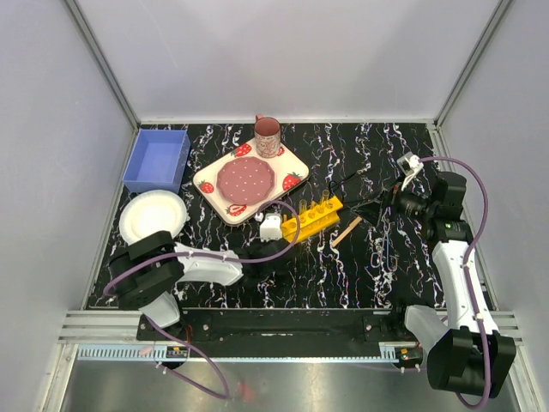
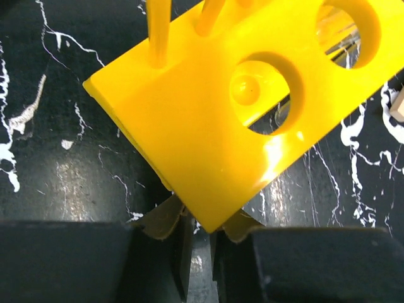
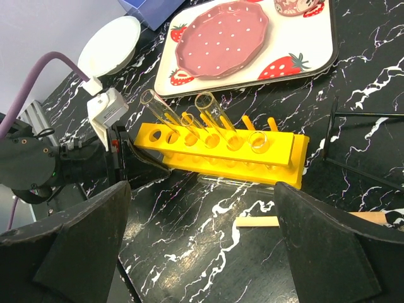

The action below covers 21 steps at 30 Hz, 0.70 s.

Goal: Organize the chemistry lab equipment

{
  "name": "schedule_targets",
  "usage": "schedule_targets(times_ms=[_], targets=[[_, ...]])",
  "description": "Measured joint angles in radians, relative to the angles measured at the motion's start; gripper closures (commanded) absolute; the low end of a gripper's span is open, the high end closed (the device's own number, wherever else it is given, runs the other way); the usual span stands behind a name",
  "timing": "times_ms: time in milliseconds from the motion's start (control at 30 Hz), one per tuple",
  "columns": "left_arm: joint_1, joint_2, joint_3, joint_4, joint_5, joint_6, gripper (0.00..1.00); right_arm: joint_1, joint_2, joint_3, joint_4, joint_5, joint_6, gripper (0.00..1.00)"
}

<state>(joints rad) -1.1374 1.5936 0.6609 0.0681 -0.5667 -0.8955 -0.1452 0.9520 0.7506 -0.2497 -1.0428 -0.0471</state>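
Yellow test-tube rack (image 1: 312, 216): corner pinched by left gripper (image 2: 199, 232); right gripper (image 3: 202, 202) wide open.

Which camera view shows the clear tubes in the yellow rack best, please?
The right wrist view: the tubes lean in the yellow rack, each distinct. The top view shows them small and faint; the left wrist view shows only a glint through one hole.

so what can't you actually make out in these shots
left wrist view: yellow rack runs off the top and right edges; whether the left gripper clamps its corner is hidden beneath it
right wrist view: wooden handle vanishes behind a finger of the right gripper; pink mug cut by the top edge
top view: dark metal tools too thin against black table to count
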Motion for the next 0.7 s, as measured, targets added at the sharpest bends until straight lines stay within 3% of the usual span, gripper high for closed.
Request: schedule_targets(times_ms=[433, 533, 700], targets=[[0.089, 0.025, 0.026, 0.031, 0.021, 0.051, 0.8, -0.015, -0.003, -0.005, 0.018, -0.025, 0.005, 0.0], [0.091, 0.025, 0.027, 0.039, 0.031, 0.077, 0.72, -0.016, -0.003, -0.005, 0.02, -0.026, 0.005, 0.0], [0.084, -0.068, -0.063, 0.082, 0.069, 0.117, 0.41, -0.022, -0.003, -0.006, 0.021, -0.037, 0.004, 0.0]])
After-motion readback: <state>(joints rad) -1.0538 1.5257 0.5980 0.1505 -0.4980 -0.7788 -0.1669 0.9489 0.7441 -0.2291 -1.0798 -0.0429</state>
